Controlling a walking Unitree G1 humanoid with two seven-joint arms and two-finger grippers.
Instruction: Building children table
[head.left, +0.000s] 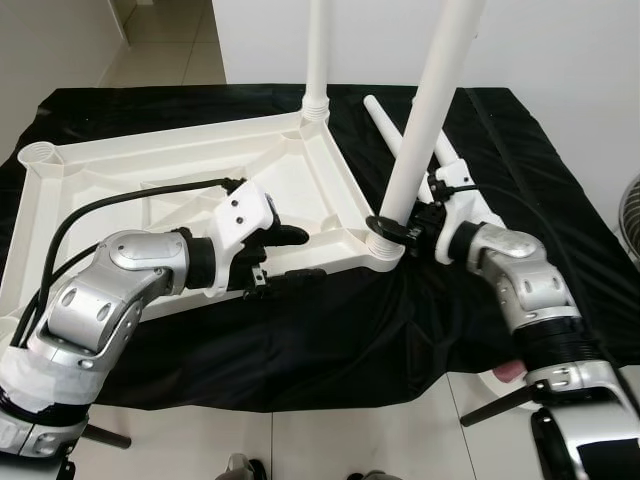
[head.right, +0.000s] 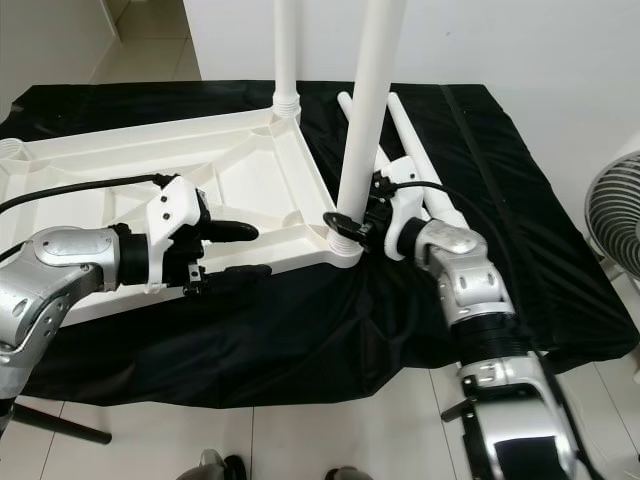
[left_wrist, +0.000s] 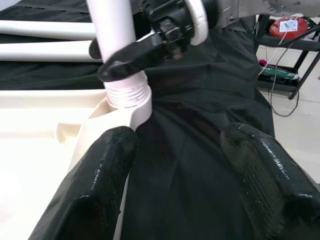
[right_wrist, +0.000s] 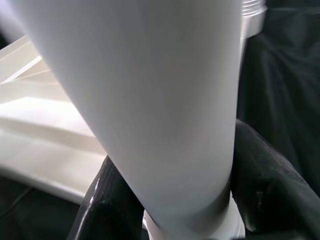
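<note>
A black cloth (head.left: 330, 330) drapes the work surface — a fan (head.right: 612, 205) stands at its right, on pale floor tiles (head.left: 170, 40).

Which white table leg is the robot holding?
The near-corner leg, leaning in its socket, gripped low by the right end effector. The far-corner leg stands alone; two more lie on the cloth.
</note>
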